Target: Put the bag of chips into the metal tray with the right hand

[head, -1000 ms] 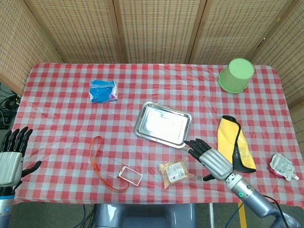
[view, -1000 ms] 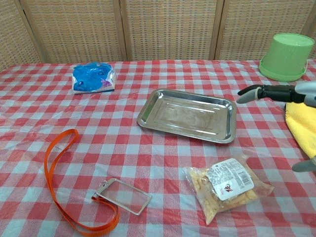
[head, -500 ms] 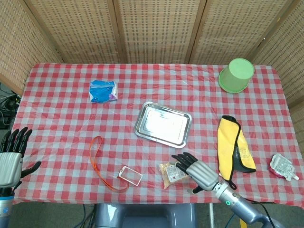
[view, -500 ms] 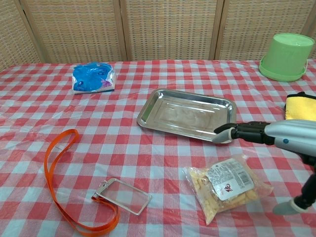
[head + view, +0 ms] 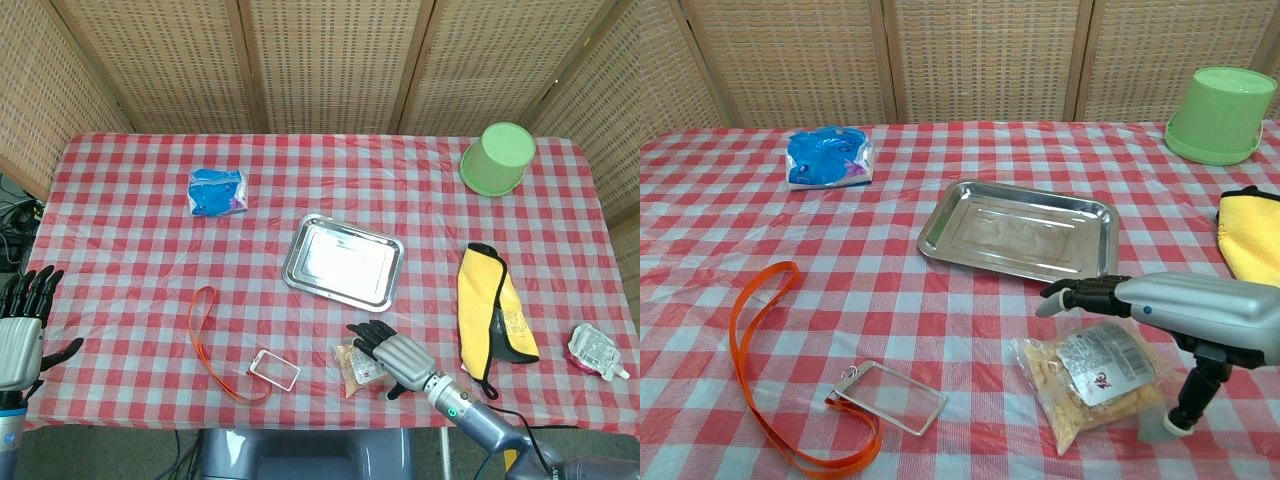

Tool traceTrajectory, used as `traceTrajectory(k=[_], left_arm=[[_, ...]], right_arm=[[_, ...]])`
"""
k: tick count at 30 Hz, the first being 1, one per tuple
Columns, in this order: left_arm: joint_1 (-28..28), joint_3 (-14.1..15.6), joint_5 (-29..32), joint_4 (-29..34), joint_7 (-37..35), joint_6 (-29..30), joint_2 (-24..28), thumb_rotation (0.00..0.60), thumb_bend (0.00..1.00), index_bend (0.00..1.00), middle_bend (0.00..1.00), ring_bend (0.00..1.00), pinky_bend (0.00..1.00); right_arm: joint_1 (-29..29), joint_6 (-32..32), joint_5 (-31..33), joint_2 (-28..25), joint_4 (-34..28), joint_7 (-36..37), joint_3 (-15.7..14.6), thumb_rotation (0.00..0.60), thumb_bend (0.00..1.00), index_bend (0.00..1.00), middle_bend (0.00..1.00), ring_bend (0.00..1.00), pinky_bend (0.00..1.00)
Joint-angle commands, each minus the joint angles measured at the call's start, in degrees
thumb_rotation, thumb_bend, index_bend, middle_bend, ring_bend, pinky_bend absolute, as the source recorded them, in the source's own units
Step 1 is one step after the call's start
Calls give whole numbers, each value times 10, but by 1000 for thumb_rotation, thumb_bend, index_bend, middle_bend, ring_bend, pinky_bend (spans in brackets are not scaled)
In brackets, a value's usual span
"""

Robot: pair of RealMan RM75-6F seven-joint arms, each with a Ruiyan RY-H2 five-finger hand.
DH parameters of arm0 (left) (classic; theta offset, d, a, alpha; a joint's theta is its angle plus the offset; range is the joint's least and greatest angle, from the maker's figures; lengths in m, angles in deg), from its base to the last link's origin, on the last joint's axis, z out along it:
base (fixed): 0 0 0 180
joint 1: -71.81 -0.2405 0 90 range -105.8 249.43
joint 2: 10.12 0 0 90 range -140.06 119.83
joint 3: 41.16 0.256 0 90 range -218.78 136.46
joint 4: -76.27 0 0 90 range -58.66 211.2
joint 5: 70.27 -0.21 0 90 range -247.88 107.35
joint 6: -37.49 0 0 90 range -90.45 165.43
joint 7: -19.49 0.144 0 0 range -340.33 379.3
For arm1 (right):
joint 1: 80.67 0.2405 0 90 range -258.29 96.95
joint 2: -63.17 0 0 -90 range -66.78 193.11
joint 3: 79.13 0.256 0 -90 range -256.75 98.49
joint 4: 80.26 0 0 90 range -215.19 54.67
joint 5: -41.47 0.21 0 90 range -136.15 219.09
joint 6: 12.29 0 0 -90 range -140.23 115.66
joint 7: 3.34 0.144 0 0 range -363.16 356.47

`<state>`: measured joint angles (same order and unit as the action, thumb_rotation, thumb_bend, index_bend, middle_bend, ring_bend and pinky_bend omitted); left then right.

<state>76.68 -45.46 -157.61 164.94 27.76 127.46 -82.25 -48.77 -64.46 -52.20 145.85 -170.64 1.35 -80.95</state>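
The bag of chips (image 5: 1095,379) (image 5: 358,366), clear plastic with a white and red label, lies near the table's front edge. My right hand (image 5: 1150,310) (image 5: 391,355) hovers just over it, fingers spread and pointing left, thumb down beside the bag's right end; it holds nothing. The metal tray (image 5: 1020,231) (image 5: 343,261) sits empty behind the bag, at the table's middle. My left hand (image 5: 22,330) shows only in the head view, off the table's left edge, open with fingers up.
A blue packet (image 5: 828,158) lies at the back left. An orange lanyard (image 5: 760,370) with a clear badge holder (image 5: 893,396) is at the front left. A green bucket (image 5: 1220,113) stands back right, a yellow cloth (image 5: 1251,236) and a small pouch (image 5: 596,351) on the right.
My right hand has moved left and toward the front edge, from beside the tray's right end to just over the chips bag. The left hand has barely shifted.
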Motion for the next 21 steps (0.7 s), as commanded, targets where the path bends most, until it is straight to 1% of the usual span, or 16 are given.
traceTrajectory(k=[1,5,8,10,13,15,17,18,21], left_arm=[[1,0,1,0,1,-2,0,600,55,0,0,0,0],[0,0,-1,0,-1,0,0,600,55,0,0,0,0],[0,1,-2,-1,0,2,-1,600,55,0,0,0,0],[0,1,-1,-2,0,0,-2,600,54,0,0,0,0],[1,1,-2,-2,2,0,-3,600,55,0,0,0,0],[1,2,-2,-3,4,-2,-4,600,55,0,0,0,0],[2,3,-3,-3,6,-2,-5,600,55,0,0,0,0],[2,3,-3,-3,6,-2,-5,600,55,0,0,0,0],[2,4,-4,-4,8,-3,-7,600,55,0,0,0,0]], right_arm=[[4,5,6,10,11,8,0,600,145,160,0,0,0],[5,8,11,21,27,16,-3,600,145,205,9,0,0],[4,3,11,27,36,21,-6,600,146,247,45,0,6],[2,-2,12,31,43,23,-7,600,150,281,82,4,36],[-1,-9,17,38,53,21,-6,600,157,363,187,95,176],[-3,-13,23,42,59,16,-6,600,165,433,293,217,322],[-7,-21,24,47,63,14,-6,600,170,484,371,301,418],[-9,-25,23,48,64,13,-7,600,171,505,397,333,457],[-12,-36,23,47,63,12,-7,600,172,532,423,376,503]])
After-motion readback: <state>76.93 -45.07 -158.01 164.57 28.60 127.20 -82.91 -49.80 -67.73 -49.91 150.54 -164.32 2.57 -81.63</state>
